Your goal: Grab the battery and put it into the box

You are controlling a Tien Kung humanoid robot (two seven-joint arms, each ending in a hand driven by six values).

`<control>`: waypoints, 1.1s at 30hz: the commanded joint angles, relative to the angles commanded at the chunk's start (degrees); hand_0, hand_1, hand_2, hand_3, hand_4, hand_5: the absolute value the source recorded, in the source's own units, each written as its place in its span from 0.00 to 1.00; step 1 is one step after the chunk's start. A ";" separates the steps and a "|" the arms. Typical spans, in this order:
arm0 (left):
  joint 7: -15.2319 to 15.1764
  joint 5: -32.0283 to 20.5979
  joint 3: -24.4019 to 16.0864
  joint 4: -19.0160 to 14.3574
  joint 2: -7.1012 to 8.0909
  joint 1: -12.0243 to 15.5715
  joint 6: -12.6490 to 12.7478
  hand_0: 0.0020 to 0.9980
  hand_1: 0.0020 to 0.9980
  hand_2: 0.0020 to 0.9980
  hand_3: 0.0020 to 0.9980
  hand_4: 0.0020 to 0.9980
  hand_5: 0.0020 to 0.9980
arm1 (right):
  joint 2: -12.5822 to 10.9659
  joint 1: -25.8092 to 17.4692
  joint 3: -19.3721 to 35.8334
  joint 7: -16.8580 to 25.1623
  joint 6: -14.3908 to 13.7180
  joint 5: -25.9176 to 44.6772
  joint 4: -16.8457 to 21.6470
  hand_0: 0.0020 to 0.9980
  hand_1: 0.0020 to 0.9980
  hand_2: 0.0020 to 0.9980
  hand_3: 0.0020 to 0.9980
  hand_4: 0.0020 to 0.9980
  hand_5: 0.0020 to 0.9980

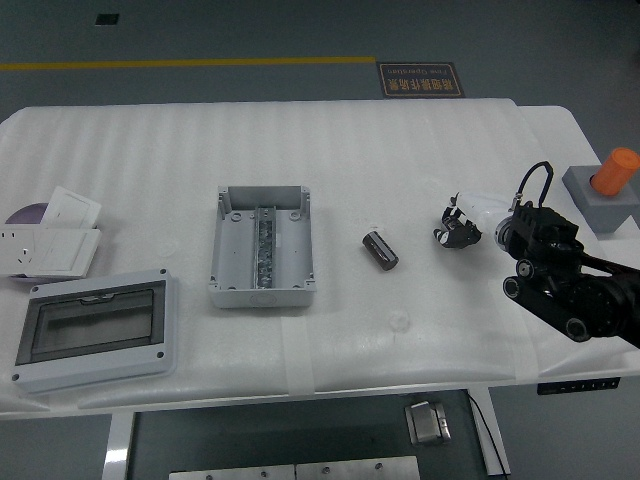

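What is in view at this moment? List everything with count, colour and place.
battery: one, dark cylinder, lying on the table right of centre, untouched.
box: one, grey, open, metal rail inside, table centre.
enclosure with dark window cover: one, grey, near left corner.
wall sockets and switch plates: a few, white, stacked at the left edge.
disc: one, purplish, under the stack.
emergency stop button: one, orange on a grey base, far right.
table: one, white foam-covered.
floor sign: one, dark, beyond the table.
right hand: one, black and white, right of the battery, holding nothing.
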 joint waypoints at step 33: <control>-0.05 0.37 -0.45 0.02 0.31 -0.44 -0.30 0.63 0.65 0.43 0.58 0.50 0.48 | -5.30 2.27 1.24 -2.14 0.99 -6.25 5.89 0.71 0.66 0.64 0.90 0.85 0.51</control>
